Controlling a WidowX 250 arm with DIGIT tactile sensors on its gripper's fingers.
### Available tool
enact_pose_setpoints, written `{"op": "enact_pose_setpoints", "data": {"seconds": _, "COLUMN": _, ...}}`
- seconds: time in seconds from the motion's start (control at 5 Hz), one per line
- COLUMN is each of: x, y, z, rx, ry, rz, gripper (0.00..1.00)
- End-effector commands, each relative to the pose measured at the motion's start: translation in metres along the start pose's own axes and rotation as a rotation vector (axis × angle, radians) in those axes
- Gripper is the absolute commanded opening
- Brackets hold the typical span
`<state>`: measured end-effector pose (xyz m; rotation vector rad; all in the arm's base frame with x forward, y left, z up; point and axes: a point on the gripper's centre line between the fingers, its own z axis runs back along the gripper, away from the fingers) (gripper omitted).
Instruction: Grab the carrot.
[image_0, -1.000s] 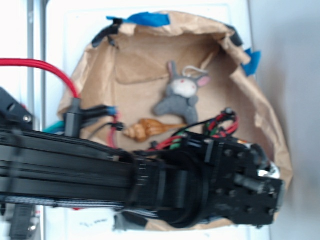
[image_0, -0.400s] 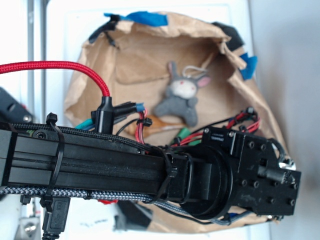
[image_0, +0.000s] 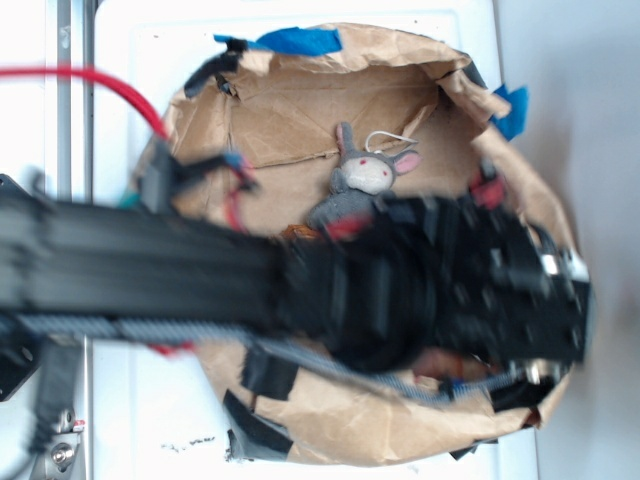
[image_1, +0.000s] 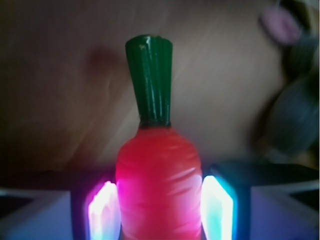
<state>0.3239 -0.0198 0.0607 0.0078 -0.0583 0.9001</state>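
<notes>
In the wrist view the carrot stands between my gripper fingers, glossy orange-red under the glow. Its dark green stub top points away from me. The lit pads press against both sides of its body, so the gripper is shut on it. In the exterior view my blurred black arm and wrist lie across the brown paper. They hide the carrot and the fingers.
A grey plush bunny lies just behind the arm; it shows blurred at the right of the wrist view. Crumpled brown paper walls ring the area, with blue tape at the back. A red cable trails left.
The arm has swung toward the back of the paper and is motion-blurred. It now covers most of the orange-brown shell and the bunny's lower body, which showed earlier.
</notes>
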Motion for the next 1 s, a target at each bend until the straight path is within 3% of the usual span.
{"op": "enact_pose_setpoints", "data": {"seconds": 0.0, "x": 0.013, "y": 0.037, "z": 0.105, "rx": -0.079, "ry": 0.006, "rz": -0.4, "gripper": 0.0}}
{"op": "enact_pose_setpoints", "data": {"seconds": 0.4, "x": 0.003, "y": 0.07, "z": 0.157, "rx": -0.157, "ry": -0.053, "rz": -0.531, "gripper": 0.0}}
{"op": "enact_pose_setpoints", "data": {"seconds": 0.8, "x": 0.003, "y": 0.072, "z": 0.148, "rx": -0.108, "ry": -0.087, "rz": -0.466, "gripper": 0.0}}
